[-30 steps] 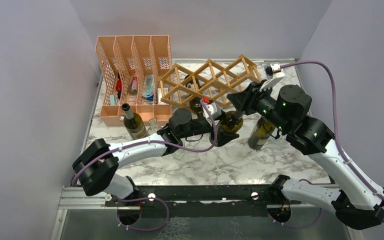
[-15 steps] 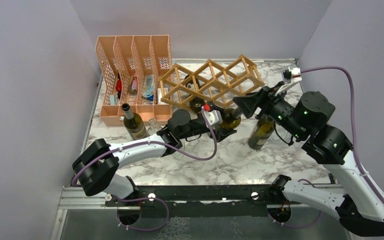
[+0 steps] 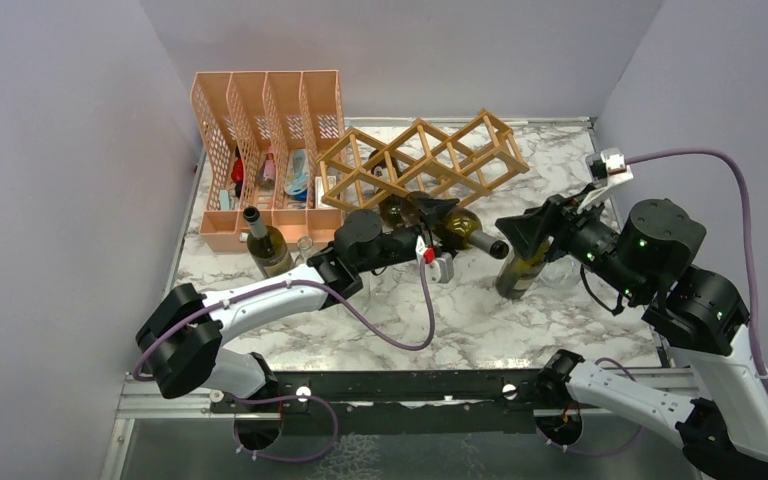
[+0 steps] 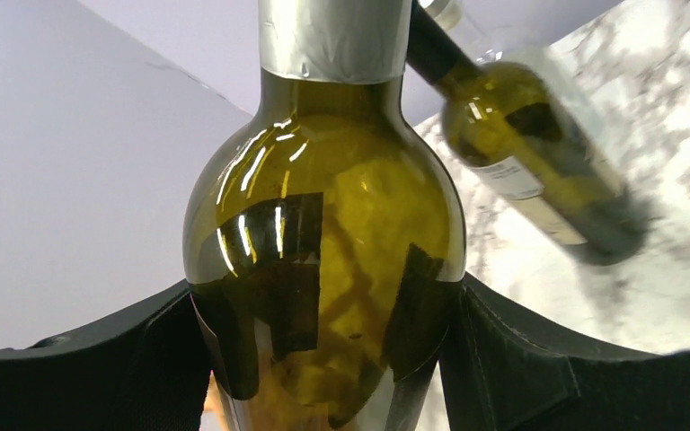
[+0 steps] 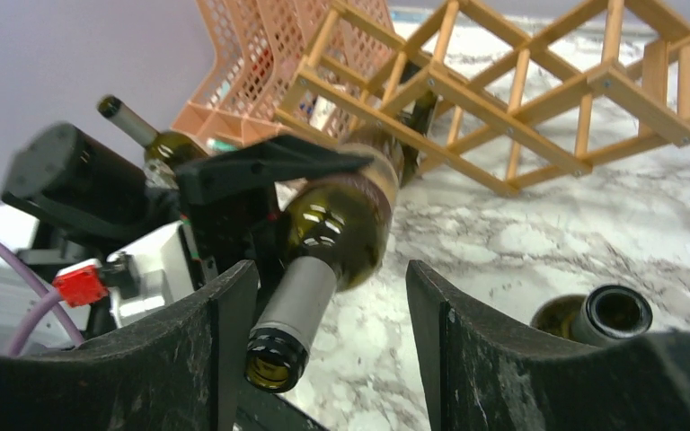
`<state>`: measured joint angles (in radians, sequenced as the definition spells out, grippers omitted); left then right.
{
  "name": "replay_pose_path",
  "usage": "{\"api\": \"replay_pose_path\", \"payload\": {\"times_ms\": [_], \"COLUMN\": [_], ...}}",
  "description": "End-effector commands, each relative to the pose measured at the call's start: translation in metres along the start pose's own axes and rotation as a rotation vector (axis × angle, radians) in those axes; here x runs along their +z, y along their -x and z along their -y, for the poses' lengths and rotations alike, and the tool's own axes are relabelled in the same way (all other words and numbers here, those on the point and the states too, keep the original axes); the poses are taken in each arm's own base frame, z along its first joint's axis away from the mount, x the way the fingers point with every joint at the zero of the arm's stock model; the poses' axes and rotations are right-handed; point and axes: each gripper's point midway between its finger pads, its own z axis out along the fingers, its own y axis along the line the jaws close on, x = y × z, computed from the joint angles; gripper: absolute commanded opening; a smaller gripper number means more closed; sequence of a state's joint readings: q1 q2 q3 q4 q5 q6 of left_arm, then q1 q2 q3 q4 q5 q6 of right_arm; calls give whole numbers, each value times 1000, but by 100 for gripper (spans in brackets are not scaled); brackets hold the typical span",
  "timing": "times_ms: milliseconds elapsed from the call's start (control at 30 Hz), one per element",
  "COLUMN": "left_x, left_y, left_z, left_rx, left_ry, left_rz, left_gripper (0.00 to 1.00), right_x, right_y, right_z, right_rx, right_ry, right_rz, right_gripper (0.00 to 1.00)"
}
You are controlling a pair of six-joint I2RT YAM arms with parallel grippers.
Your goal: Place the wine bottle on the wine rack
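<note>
Green wine bottle (image 3: pixel 457 229) lying sideways, clamped in left hand (image 4: pixel 323 355)

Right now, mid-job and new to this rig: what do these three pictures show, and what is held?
This is a two-armed robot bolted at the near edge of a marble table. The overhead picture looks down from behind it; the other two come from cameras on the wrists. The left hand is clamped on a green wine bottle, which lies sideways just in front of the wooden wine rack. The right hand is open, its fingers just short of that bottle's neck. A second bottle stands by the orange file organiser, a third bottle under the right arm.
</note>
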<state>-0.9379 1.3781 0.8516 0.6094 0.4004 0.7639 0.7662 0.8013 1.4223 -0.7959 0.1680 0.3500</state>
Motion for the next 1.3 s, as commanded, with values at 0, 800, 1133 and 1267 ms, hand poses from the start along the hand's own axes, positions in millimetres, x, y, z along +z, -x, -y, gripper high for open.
{"api": "replay_pose_path", "payload": {"times_ms": [0,800,1133,1267], "left_x": [-1,14,17,18], "left_y": [54,44,41,39], "left_z": [-64,-54,-48,-44], "left_rx": [412,823,852,856], "left_ry": [105,-7,-28,-37], "left_rz": [73,-1,-10,-13], "left_gripper": [0,0,0,0], "right_x": [-6,26,47,49], "right_y": [-28,-118,-147,-158], "right_z": [7,14,12,15], "right_rx": [-49,-22,-6,14], "right_ry": [-17,-24,-10,-22], "right_rz": [-125,-400,-472,-492], "right_gripper": [65,57,46,42]}}
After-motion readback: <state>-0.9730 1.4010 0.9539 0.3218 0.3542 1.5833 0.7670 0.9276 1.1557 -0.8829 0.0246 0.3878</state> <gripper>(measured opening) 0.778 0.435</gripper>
